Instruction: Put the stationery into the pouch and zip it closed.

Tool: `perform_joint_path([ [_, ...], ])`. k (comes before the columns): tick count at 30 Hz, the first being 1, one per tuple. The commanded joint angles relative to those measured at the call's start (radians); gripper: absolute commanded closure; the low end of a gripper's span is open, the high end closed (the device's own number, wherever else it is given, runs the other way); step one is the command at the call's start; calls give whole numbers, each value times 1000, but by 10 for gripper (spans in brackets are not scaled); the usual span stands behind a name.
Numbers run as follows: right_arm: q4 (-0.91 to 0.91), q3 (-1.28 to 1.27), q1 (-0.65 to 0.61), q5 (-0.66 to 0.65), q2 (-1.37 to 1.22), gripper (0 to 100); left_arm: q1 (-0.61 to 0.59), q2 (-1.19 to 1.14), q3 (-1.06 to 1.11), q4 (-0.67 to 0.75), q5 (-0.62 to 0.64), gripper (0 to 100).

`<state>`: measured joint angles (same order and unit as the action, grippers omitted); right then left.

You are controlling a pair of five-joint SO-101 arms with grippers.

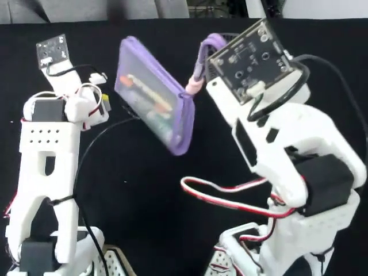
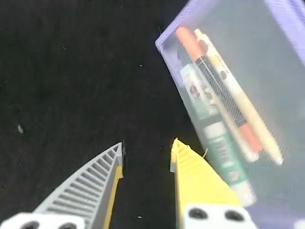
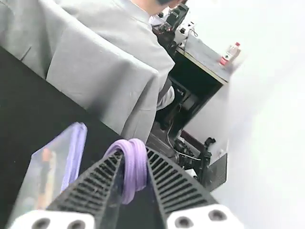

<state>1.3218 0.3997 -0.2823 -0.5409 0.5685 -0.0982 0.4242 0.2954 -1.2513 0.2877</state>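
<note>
Right gripper (image 3: 133,155): clamped on the purple loop (image 3: 132,168); in the high view it sits behind the arm's camera board, with the loop (image 1: 202,53) sticking out of it.
Left gripper (image 2: 147,144): jaws apart with nothing between them. It hangs over the table (image 1: 172,230), just beside the pouch.
Pouch (image 1: 152,103): lifted off the table and hanging tilted from the loop, which joins it at a pink piece (image 1: 194,86) on one corner.
Stationery (image 2: 224,100): pens and a tube already inside, visible through the clear face of the pouch (image 2: 267,57).
Long axis: in the high view the pouch runs diagonally, from its far end near the left gripper (image 1: 107,102) to its near end toward the middle of the table. The pens lie along that same line.
Facing: the clear side is turned toward the left arm, and the loop corner points at the right arm.
Key relation: the pouch body lies between the two arms. The left gripper is the nearer to it and apart from it, off its long edge. The right gripper touches only the loop.
Zip: cannot tell whether it is closed.
Judgement: filling looks done. The next step likely needs the left gripper to steady the body so that a pull on the loop runs along the long axis.
</note>
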Motion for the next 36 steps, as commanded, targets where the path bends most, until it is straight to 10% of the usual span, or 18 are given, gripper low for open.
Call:
perform_joint_path([
  [1,71,64,14,-5,1,987,-19,18,22,29,9,830],
  [13,161,168,-167,-5,-7,987,-246,5,99,15,9,826],
  [26,81,196,-170,72,-4,987,196,5,495,417,172,827],
  [36,153,367,-367,115,-7,987,317,5,638,790,181,828],
])
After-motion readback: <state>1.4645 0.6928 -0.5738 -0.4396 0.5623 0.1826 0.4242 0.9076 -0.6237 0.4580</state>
